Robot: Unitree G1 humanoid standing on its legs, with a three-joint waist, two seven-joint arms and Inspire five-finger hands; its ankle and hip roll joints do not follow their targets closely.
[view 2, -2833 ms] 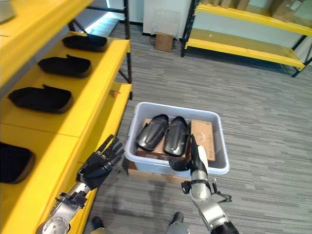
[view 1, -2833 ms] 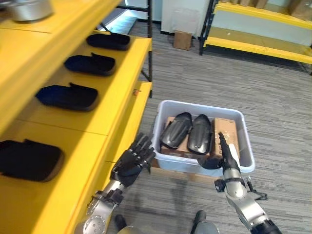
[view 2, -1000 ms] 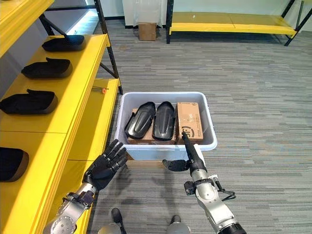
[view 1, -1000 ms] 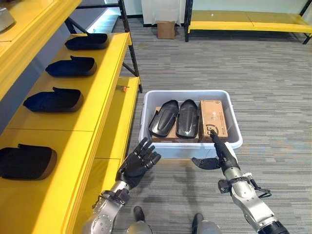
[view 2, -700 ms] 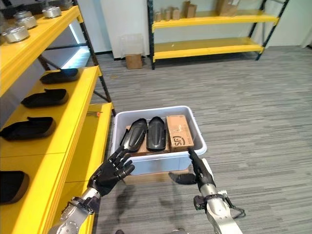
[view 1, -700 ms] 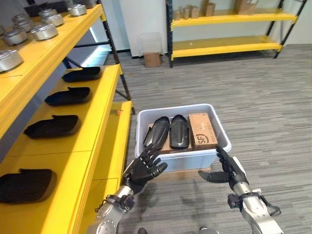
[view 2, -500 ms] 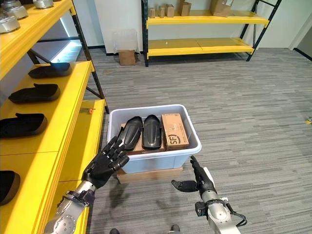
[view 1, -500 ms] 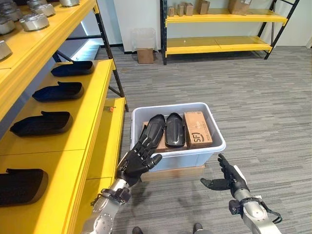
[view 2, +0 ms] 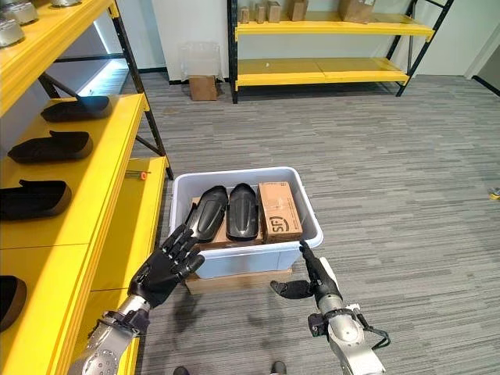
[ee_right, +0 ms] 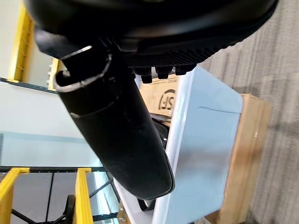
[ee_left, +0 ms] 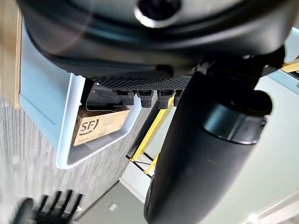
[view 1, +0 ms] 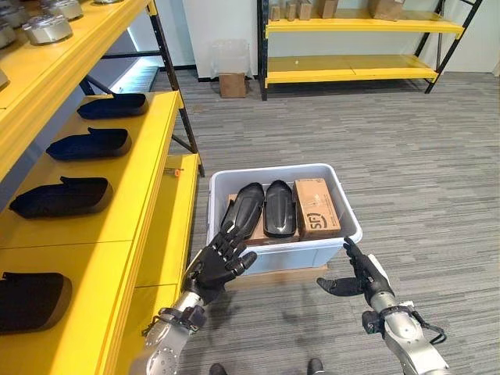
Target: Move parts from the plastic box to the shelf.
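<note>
A pale plastic box stands on the carpet on a low cardboard box. Inside lie two glossy black parts side by side, with a brown carton to their right. My left hand hovers open at the box's near left corner, fingers spread and holding nothing. Near the front right corner, my right hand is open too, thumb out to the left. The yellow shelf on the left carries several black parts in a row.
An upper shelf level holds metal parts. A lower yellow ledge runs beside the box. Another yellow rack and a small cardboard box stand at the back. Grey carpet spreads to the right.
The camera has swung up and back, so more of the room shows. Both hands stay open, now low in front of the box; the right hand has dropped slightly.
</note>
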